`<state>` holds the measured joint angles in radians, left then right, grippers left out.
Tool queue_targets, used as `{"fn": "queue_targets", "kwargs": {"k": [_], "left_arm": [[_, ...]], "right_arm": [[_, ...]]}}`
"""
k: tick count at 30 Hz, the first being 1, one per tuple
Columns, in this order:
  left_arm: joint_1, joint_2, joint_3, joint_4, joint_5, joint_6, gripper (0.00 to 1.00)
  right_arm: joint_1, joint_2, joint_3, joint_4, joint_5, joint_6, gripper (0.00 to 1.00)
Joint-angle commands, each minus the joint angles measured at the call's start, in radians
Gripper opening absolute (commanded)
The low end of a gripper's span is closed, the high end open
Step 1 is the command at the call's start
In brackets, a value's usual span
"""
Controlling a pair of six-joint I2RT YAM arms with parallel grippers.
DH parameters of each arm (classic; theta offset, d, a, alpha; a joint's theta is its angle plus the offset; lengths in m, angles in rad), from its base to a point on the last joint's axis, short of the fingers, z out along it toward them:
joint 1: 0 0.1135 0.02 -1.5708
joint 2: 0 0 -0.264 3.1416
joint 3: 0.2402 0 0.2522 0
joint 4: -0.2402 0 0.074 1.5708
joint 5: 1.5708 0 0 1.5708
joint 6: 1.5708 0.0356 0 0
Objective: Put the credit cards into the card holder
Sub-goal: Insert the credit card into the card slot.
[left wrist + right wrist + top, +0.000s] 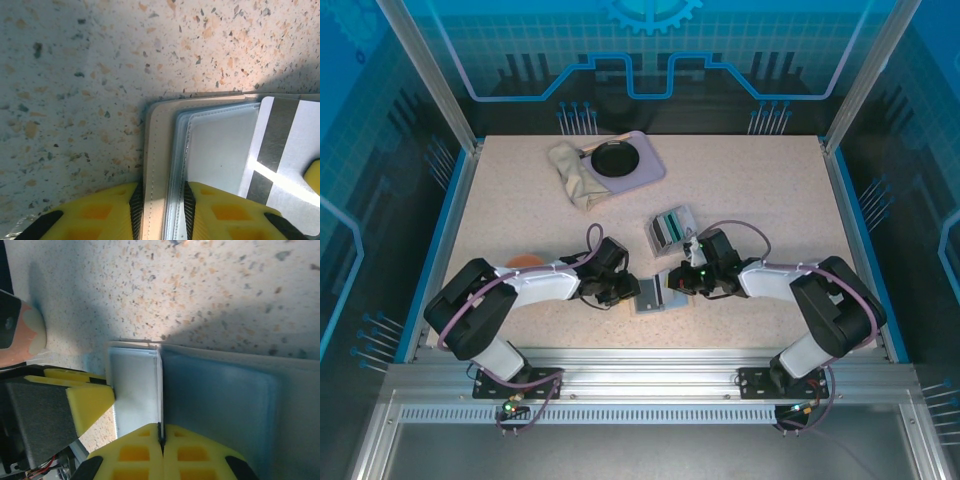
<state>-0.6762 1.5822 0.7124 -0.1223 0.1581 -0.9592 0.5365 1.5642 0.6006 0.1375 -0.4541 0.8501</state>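
Near the middle of the worktop's near edge, the open card holder lies between both grippers, the left gripper closing on its left flap and the right gripper clamped tight on one striped card over the holder's inside.
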Motion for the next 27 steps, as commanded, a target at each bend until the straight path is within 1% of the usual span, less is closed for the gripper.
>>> {"fn": "queue_targets", "kwargs": {"k": [1, 3, 5, 9, 13, 16, 20, 27], "left_arm": [[-0.012, 0.045, 0.017, 0.018, 0.021, 0.013, 0.29], [-0.013, 0.045, 0.02, 0.011, 0.02, 0.013, 0.29], [-0.013, 0.041, 0.018, 0.007, 0.014, 0.011, 0.29], [-0.012, 0.041, 0.02, 0.006, 0.009, 0.013, 0.29], [-0.012, 0.038, 0.023, 0.001, 0.007, 0.013, 0.28], [-0.012, 0.039, 0.019, 0.005, 0.007, 0.011, 0.28], [-0.012, 0.048, 0.025, 0.017, 0.018, 0.007, 0.28], [-0.012, 0.045, 0.025, 0.023, 0.019, 0.003, 0.29]], "right_arm": [[0.008, 0.032, -0.018, -0.001, -0.025, 0.013, 0.01], [0.009, 0.015, -0.028, 0.006, -0.02, 0.022, 0.01], [0.009, -0.004, -0.015, -0.051, 0.009, 0.002, 0.02], [0.01, 0.018, 0.003, -0.086, 0.008, -0.031, 0.01], [0.01, -0.016, 0.01, -0.163, 0.075, -0.075, 0.02], [0.015, 0.008, 0.018, -0.152, 0.036, -0.077, 0.01], [0.04, 0.051, 0.012, -0.084, 0.013, -0.03, 0.01], [0.084, 0.092, 0.04, -0.042, 0.018, 0.014, 0.02]]}}
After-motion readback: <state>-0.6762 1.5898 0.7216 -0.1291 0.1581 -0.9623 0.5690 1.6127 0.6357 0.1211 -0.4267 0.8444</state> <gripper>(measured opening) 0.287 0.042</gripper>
